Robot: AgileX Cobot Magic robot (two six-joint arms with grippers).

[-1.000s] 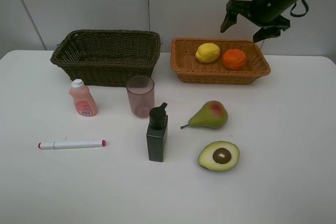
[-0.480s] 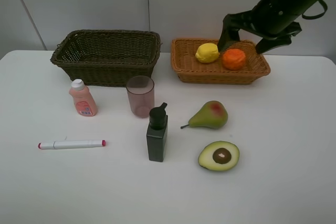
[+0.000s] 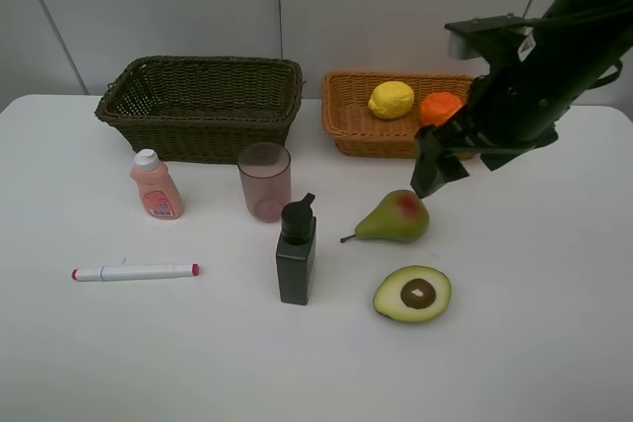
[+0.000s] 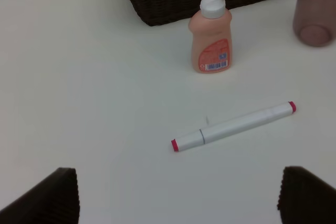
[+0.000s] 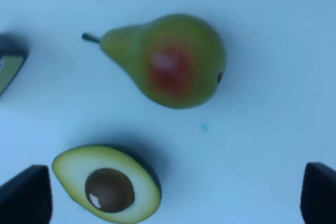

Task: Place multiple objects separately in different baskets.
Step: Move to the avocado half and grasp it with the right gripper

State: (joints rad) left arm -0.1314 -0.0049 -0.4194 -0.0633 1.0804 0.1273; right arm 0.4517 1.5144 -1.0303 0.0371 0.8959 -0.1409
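Barcode on peach-pink bottle label; other print unreadable.

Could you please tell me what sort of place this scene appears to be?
Most likely a robotics lab test bench, not a home: a plain white table against blank wall panels, a black robot arm over it, and staged props like a pear and a dark wicker basket.

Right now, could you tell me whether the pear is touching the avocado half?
Apart. The right wrist view shows bare table between the pear and the avocado half.
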